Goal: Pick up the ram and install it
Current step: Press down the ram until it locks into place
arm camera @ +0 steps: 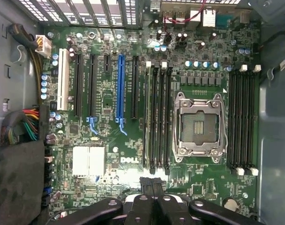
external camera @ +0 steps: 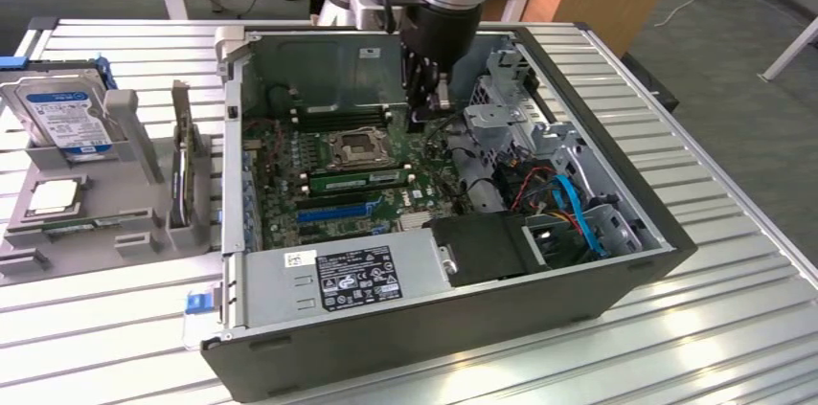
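The ram is a green stick with black chips. It stands on edge in a memory slot beside the empty processor socket, inside the open computer case. In the wrist view the ram's thin top edge runs along the slot furthest from the socket. My gripper hangs above the motherboard, apart from the ram. The black fingertips are pressed together, so the gripper is shut with nothing between them.
A grey holder at the exterior view's left carries a hard drive, a square processor chip and an upright board. Inside the case are the power supply and, on the right, a drive cage with cables.
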`<action>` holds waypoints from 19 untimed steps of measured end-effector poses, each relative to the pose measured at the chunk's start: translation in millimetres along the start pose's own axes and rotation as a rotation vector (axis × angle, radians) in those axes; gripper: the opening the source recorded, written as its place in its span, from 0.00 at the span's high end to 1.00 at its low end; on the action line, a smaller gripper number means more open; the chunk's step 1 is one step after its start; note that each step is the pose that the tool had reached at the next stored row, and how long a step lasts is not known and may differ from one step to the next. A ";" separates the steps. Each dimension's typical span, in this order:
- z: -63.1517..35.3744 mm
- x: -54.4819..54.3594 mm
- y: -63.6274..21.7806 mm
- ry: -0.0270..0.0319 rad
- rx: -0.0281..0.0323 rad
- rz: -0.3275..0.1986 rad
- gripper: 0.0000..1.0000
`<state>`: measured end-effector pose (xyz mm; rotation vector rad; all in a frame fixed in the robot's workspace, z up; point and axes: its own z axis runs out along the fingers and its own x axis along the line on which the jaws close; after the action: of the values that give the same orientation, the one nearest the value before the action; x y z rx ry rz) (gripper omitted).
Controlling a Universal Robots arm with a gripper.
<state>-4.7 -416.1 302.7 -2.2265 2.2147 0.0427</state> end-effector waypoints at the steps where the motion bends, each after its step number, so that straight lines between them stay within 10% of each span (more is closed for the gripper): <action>1: 1.1 0.0 0.0 0.0000 0.0000 0.000 0.90; 19: 22.2 0.4 -0.5 0.0000 0.0000 0.000 0.90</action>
<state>-4.6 -416.1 280.5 -2.2265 2.2146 0.0427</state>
